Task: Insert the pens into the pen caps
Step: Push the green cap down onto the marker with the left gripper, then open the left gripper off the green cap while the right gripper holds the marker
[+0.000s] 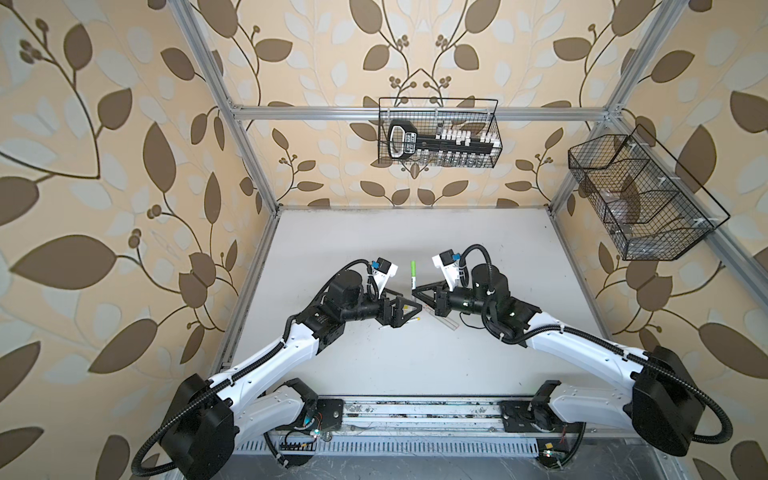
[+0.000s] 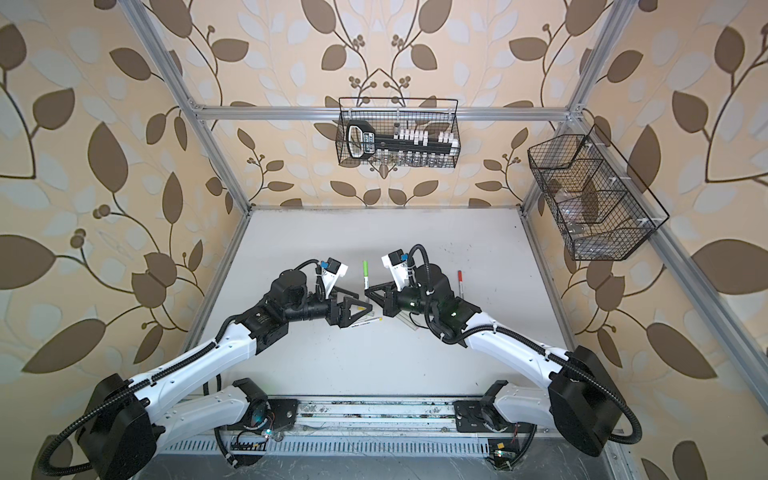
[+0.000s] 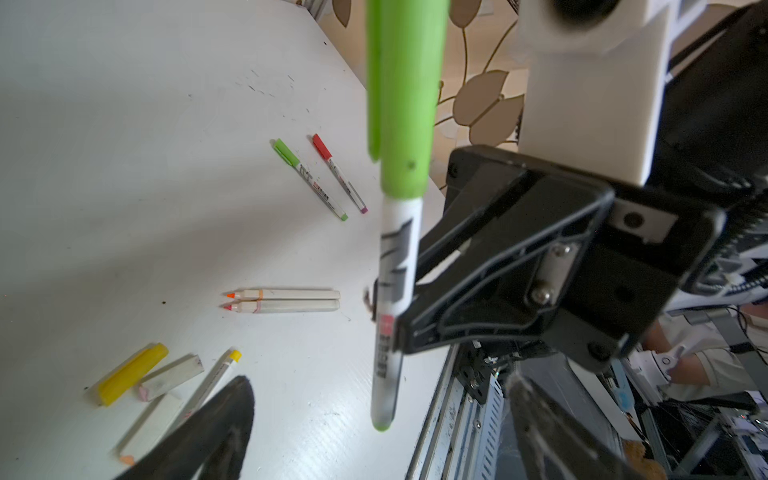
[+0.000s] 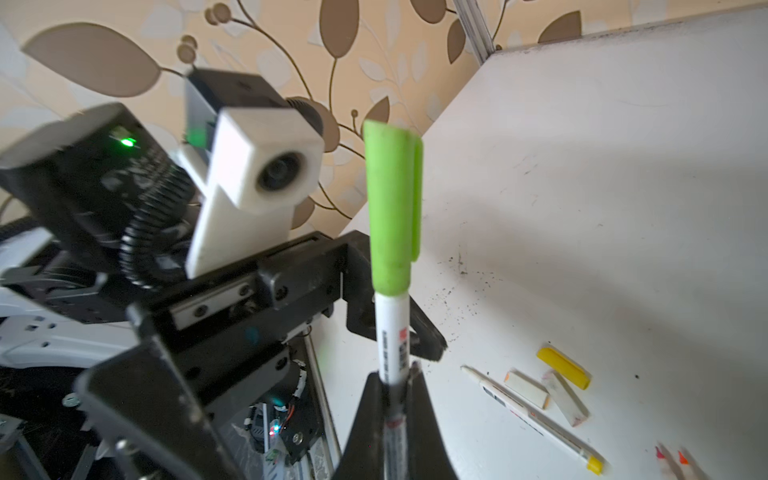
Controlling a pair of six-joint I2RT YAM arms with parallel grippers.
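**Item:** green pen [image 4: 394,332], white barrel, green cap [image 4: 392,199] seated on its upper end.
**Position:** raised over the table [image 3: 124,166], mid-field, long axis roughly upright.
**Holder:** right gripper [image 1: 415,294], fingers clamped on the lower barrel.
**Left gripper** [image 2: 359,300]: jaws spread wide, empty. The pen stands just ahead of the gap, untouched.
**Loose stock:** yellow cap [image 3: 133,372], whitish caps [image 3: 172,376], yellow pen [image 3: 212,381], two thick pens [image 3: 291,305] uncapped, two capped pens [image 3: 309,178].
**Assessment:** the held pen looks finished, and setting it down falls to the left arm. The yellow pen lies crosswise beneath the left gripper, the nearer arm, with the yellow cap near.
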